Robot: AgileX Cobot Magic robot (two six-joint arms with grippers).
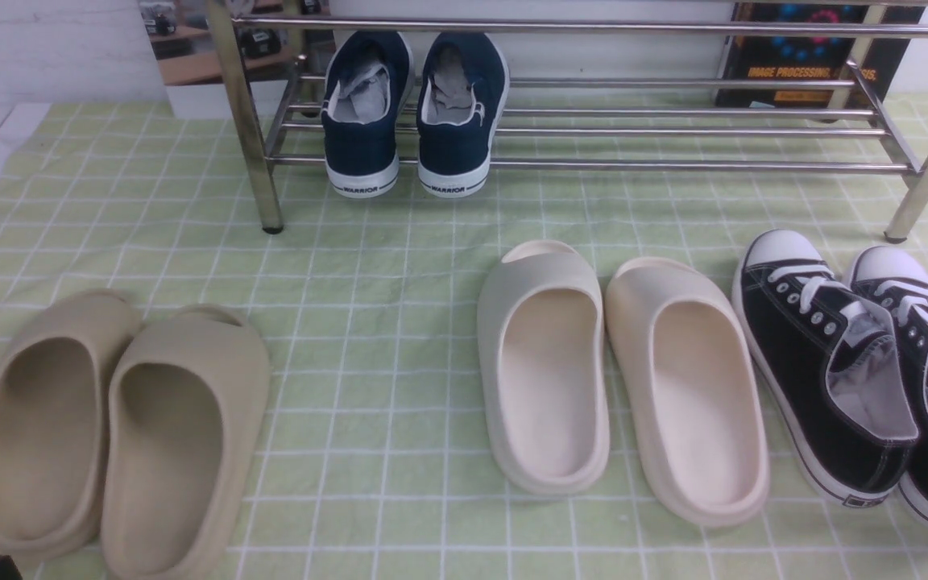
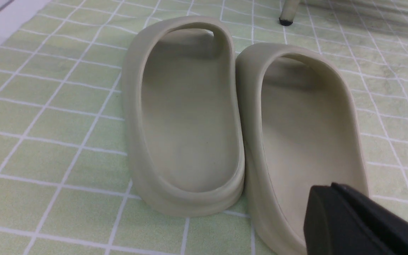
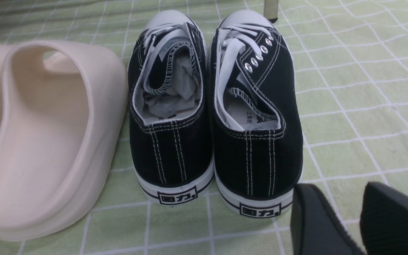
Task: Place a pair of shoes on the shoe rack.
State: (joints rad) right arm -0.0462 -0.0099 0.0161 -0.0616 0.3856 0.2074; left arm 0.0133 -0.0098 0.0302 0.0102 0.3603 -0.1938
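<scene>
The pair of shoes [image 1: 412, 121], navy canvas with white soles and paper stuffing, stands side by side on the lower bars of the shoe rack [image 1: 633, 166], near its left end, heels toward me. No gripper touches them. In the left wrist view my left gripper [image 2: 326, 191] is shut with nothing in it, hovering over the heel of a beige slipper [image 2: 296, 127]. My right gripper [image 3: 342, 194] is open and empty, low over the cloth just behind the black sneakers [image 3: 214, 117].
A green checked cloth [image 1: 367, 266] covers the table. In front of the rack lie beige slippers [image 1: 118, 427] at the left, cream slippers [image 1: 617, 379] in the middle and black lace-up sneakers [image 1: 851, 379] at the right. A dark poster [image 1: 794, 56] stands behind the rack.
</scene>
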